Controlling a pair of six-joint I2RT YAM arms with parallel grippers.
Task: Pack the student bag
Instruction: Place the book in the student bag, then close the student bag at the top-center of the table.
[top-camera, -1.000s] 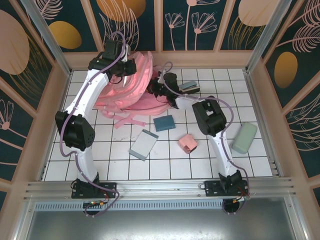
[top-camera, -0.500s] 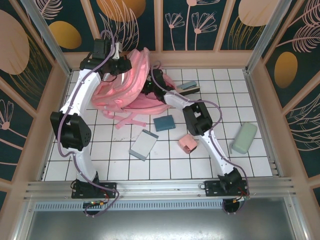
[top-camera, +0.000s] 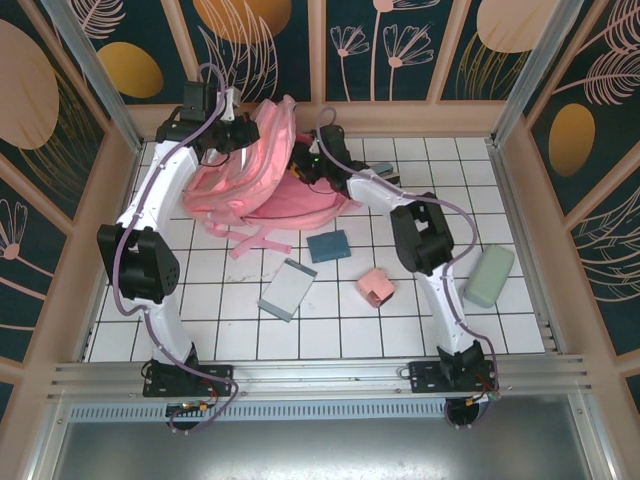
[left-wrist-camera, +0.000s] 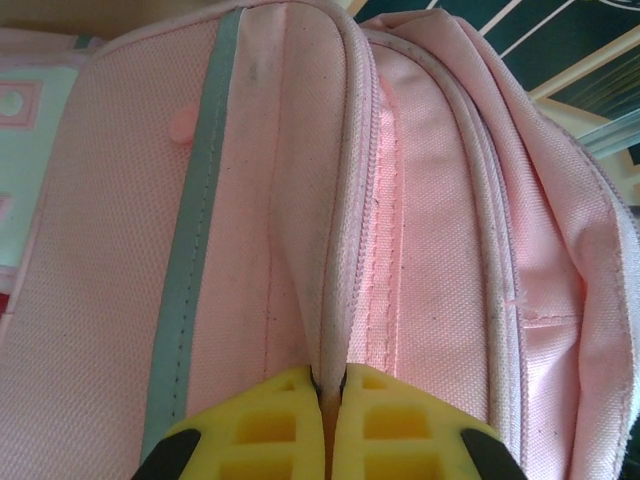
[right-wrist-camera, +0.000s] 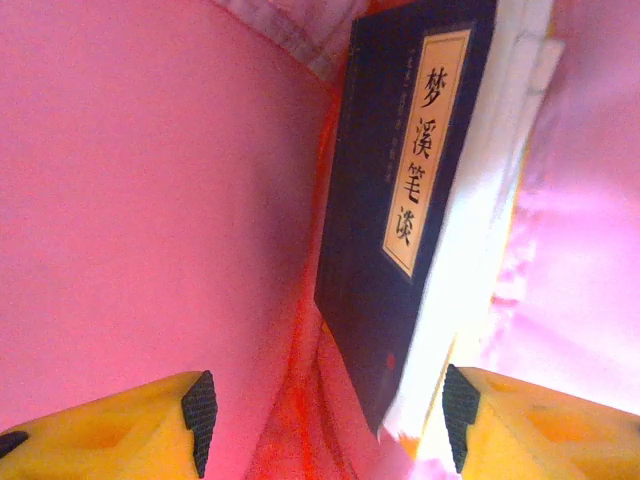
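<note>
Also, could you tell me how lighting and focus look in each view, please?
Top external: even light, sharp throughout. Left wrist: bag weave crisp, the close yellow fingers slightly soft. Right wrist: heavy pink cast inside the bag, and the book page edge glares white.

One student bag (top-camera: 250, 185), one pink box (top-camera: 375, 286)

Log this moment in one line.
left gripper: shut on student bag seam | right gripper: open inside bag | book: in bag, not gripped
</note>
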